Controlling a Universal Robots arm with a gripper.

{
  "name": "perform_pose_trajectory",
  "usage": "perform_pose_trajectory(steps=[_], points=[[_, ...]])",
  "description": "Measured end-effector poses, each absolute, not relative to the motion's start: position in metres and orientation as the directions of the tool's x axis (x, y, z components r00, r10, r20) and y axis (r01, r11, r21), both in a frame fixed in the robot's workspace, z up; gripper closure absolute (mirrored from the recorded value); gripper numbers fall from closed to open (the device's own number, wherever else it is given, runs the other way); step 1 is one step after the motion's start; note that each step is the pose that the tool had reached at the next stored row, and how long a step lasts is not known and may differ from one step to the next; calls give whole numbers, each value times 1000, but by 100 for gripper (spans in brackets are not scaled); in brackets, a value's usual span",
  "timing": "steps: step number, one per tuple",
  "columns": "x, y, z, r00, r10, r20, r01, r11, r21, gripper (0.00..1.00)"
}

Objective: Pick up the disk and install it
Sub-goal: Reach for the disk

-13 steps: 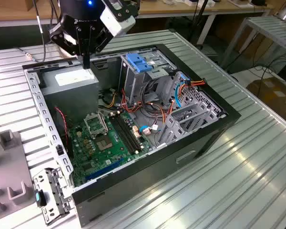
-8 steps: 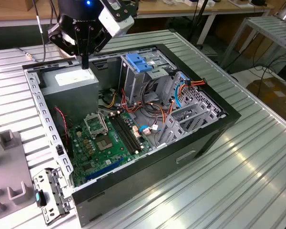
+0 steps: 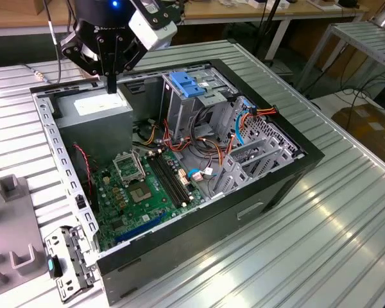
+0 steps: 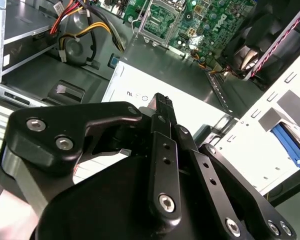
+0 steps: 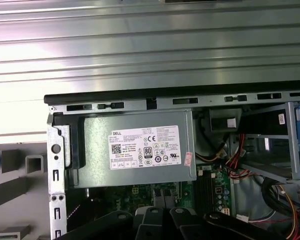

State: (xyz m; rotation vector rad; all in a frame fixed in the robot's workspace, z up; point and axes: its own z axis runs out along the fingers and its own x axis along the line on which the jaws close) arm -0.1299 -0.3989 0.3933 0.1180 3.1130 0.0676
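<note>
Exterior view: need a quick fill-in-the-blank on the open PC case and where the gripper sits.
1. The gripper hangs above the grey ___ unit with the white label.
2. The motherboard is ___ in colour.
3. The gripper's jaws are shut and hold ___.
Missing: power supply; green; nothing.

Arm [image 3: 97, 29] cropped overhead, grey fixture [image 3: 9, 221] cropped at the exterior view's left
</note>
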Motion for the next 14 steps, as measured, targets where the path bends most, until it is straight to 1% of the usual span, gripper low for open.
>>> perform_pose_trajectory(steps=[14], points=[[-138,-399,393,-997,76,-24,75,996,44,89]])
